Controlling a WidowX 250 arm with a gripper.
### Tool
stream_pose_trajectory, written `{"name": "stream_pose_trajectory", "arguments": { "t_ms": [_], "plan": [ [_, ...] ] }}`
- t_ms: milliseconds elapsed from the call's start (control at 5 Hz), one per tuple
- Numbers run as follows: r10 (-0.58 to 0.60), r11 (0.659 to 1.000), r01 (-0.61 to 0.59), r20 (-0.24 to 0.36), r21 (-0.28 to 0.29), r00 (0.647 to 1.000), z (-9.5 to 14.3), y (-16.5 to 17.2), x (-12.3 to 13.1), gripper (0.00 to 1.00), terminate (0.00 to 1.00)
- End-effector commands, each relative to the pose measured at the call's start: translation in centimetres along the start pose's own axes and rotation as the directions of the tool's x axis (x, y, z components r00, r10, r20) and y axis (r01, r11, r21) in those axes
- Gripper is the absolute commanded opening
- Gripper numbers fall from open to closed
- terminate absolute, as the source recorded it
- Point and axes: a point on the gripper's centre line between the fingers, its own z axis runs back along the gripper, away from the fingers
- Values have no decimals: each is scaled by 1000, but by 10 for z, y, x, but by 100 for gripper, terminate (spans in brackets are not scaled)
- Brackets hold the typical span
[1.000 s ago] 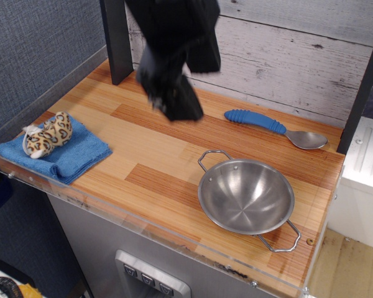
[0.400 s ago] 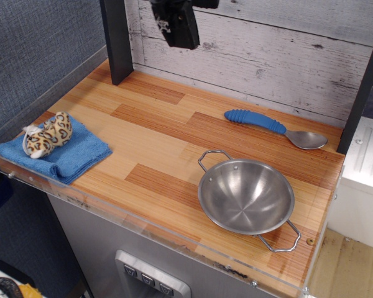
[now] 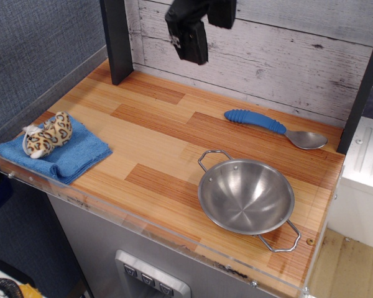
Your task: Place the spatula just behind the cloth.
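The spatula (image 3: 270, 126) lies on the wooden tabletop at the back right, its blue ribbed handle to the left and its silver bowl end to the right. The blue cloth (image 3: 62, 153) lies folded at the front left corner. My gripper (image 3: 193, 46) hangs high above the back of the table, left of the spatula and well above it. Its fingers look close together with nothing between them, but they are dark and hard to make out.
A leopard-spotted plush toy (image 3: 48, 135) lies on the cloth. A steel two-handled bowl (image 3: 246, 197) stands at the front right, just in front of the spatula. A dark post (image 3: 117, 40) stands at the back left. A clear rim (image 3: 143, 214) edges the table's front.
The gripper moved back from over the table's middle to near the top of the view, then shifted a little right and down. The spatula, cloth and bowl have not moved.
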Motion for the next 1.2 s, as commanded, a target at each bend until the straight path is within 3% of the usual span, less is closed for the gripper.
{"name": "stream_pose_trajectory", "arguments": {
  "t_ms": [0, 400, 1000],
  "plan": [
    [15, 999, -17, 49, 52, 999, -19, 7, -6, 100, 0],
    [-34, 999, 34, 27, 8, 999, -59, 11, 2, 100, 0],
    [-50, 998, 52, 47, -34, 998, -110, 18, 7, 100, 0]
  ]
}}
